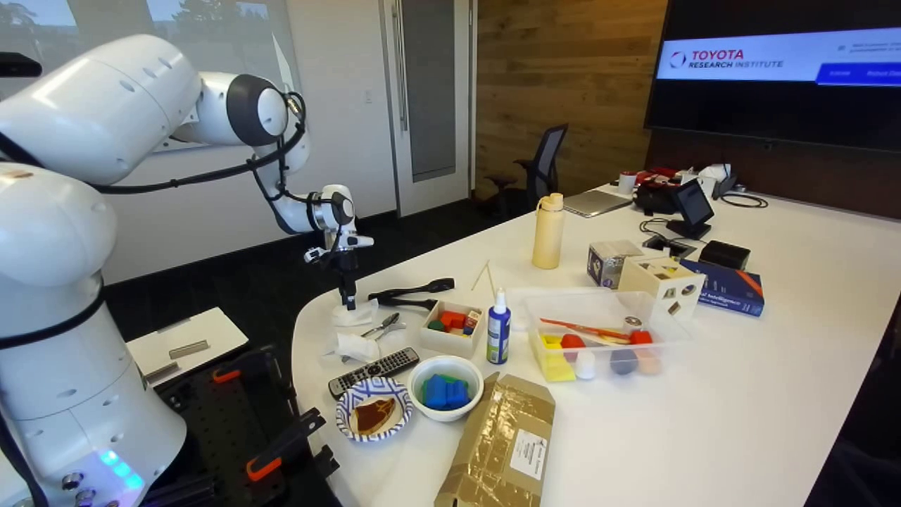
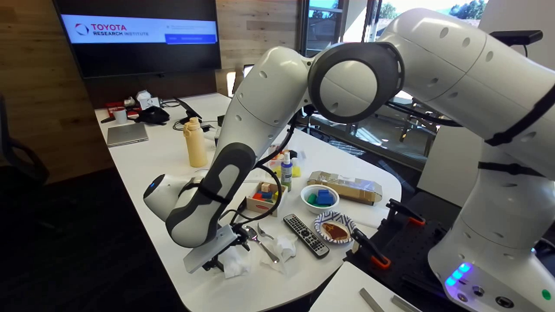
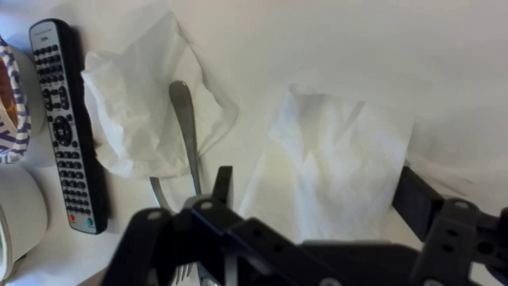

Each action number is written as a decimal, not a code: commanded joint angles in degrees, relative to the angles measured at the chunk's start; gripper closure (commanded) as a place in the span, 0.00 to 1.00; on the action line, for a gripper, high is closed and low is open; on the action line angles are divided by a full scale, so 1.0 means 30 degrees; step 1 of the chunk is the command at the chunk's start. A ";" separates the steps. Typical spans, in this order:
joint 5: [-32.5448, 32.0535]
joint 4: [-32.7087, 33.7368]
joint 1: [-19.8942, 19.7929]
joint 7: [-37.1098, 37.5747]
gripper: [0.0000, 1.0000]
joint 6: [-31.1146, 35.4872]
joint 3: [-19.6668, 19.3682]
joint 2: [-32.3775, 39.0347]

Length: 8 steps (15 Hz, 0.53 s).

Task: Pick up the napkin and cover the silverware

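In the wrist view the remote point(image 3: 65, 127) is seen at the left, judged to be no part of the job; beside it the left napkin point(image 3: 139, 119) is spread, crumpled, on the table point(image 3: 258, 35); by that napkin the fork point(image 3: 159, 192) seems partly covered, its handle running in at the lower edge; the spoon point(image 3: 191, 139) is left uncovered, its handle laid on top of the napkin rather than under it; farther right the gripper point(image 3: 317, 188) is set with its jaws wide apart, one to each side of the right napkin point(image 3: 337, 167), and nothing is seen to be held; whether that napkin's edge is touched by the jaw at the right cannot be told.

The right napkin is seen lying on the table, near the spoon and fork but not over them; in both exterior views the gripper is seen low at it. By judgement, the approach is all but done; the grip, the lift, the carry to the spoon and the laying-down are all left; of the covering, only the fork's tucked end can be counted.
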 commanded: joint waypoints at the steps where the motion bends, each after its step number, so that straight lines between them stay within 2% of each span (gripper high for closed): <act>1: 0.0635 -0.0027 0.0126 0.0337 0.00 -0.1597 -0.0177 -0.0480; 8: 0.0470 0.0246 0.0081 0.0698 0.00 -0.3650 -0.0210 -0.0540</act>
